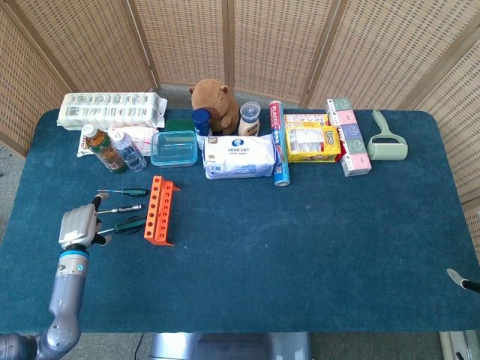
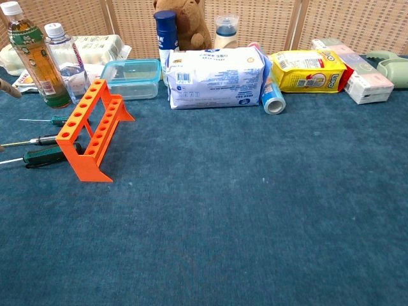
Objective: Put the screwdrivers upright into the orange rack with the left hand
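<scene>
The left hand (image 1: 79, 226) hovers with curled fingers; it holds nothing. Just right of it three screwdrivers (image 1: 129, 223) lie flat. Next to them stands the orange rack (image 1: 158, 210), its holes unfilled. Only the tip of the right hand (image 1: 463, 280) shows, far right.

The left arm rose from the near left corner, its forearm almost upright in the head view. The left hand (image 1: 80, 225) was at its top, back of the hand facing up, fingers curled downward; they held nothing. Only a sliver of the right hand (image 1: 461, 280) showed at the right edge.
</scene>
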Motion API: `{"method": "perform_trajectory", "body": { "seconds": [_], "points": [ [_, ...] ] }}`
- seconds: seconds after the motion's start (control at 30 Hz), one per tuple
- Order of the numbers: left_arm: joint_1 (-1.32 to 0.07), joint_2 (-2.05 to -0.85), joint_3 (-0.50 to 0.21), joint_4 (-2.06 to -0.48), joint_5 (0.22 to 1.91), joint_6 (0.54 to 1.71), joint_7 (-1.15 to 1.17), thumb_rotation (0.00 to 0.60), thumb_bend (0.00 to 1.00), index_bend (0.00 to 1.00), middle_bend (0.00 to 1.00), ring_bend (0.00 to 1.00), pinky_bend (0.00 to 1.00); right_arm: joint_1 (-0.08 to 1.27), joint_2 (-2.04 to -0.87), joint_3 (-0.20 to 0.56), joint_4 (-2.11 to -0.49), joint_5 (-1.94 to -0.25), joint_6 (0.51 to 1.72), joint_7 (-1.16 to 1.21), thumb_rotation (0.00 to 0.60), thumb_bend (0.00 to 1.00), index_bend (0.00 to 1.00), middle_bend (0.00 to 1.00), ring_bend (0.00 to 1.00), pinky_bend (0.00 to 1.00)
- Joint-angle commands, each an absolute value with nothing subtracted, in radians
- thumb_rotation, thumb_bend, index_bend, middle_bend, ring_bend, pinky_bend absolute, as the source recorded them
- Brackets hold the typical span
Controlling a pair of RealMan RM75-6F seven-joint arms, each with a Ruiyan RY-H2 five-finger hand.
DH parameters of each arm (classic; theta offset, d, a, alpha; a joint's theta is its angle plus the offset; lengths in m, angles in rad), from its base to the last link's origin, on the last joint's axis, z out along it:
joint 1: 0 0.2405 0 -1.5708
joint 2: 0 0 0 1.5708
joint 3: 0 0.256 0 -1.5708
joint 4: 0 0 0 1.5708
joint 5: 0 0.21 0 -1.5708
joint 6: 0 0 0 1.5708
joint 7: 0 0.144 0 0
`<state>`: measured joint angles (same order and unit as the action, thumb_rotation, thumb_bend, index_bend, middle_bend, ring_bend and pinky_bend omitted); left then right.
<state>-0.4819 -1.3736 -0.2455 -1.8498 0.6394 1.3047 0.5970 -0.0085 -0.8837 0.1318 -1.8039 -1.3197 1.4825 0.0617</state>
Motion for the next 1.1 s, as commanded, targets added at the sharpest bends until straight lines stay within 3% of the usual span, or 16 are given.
{"method": "perform_trajectory", "body": {
  "seconds": [0.03,0.43,1.1],
  "points": [
    [-0.471,-1.361,-0.230,-1.875,0.672,1.326,0.587,0.600,0.16,0.15,1.00,0.96,1.00,-0.013,-0.881,0.131,-1.807,-1.329,1.495,0.068,0.600,0.00,0.03,0.00,0.00,0.00],
    [-0.432,-1.304,-0.196,-1.974,0.773,1.396,0.555,0.600,0.16,0.15,1.00,0.96,1.00,-0.023,-0.871,0.128,-1.810,-1.340,1.508,0.093,0.600,0.00,0.03,0.00,0.00,0.00],
    [-0.399,-1.240,-0.165,-2.010,0.834,1.391,0.499,0.600,0.16,0.15,1.00,0.96,1.00,-0.020,-0.877,0.124,-1.820,-1.344,1.513,0.063,0.600,0.00,0.03,0.00,0.00,0.00]
  ]
}}
